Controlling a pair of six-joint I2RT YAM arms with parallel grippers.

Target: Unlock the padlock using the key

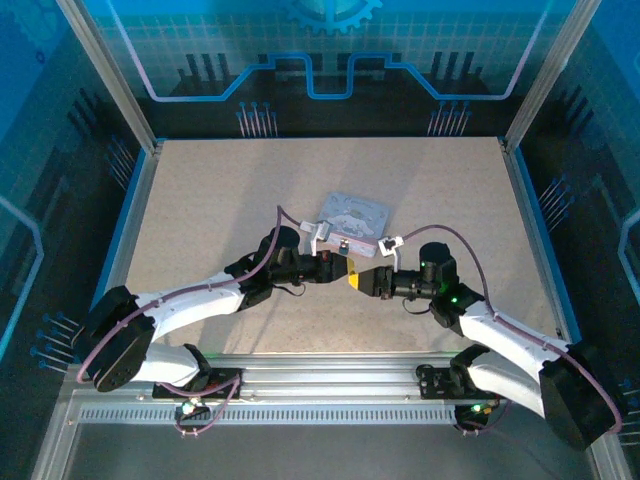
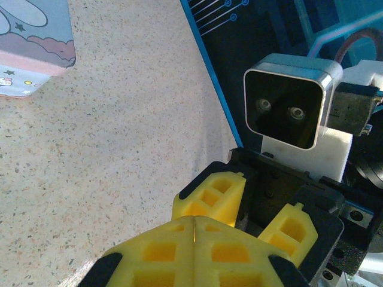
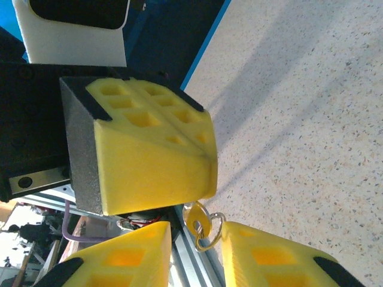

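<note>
Right gripper (image 3: 197,246): fingers apart, straddling the key (image 3: 195,220), not clamped.
Key: at left gripper (image 3: 210,170) tip, head toward right gripper; blade hidden, long axis unclear.
Left gripper: jaws pressed together; grip on key unclear.
Box (image 1: 352,213): just beyond both grippers.
Table (image 1: 220,200): open all round, edges well off.

Arms bent inward, tips nearly meeting; left gripper (image 2: 194,233) jaws shut, right gripper (image 2: 254,212) jaws parted.
</note>
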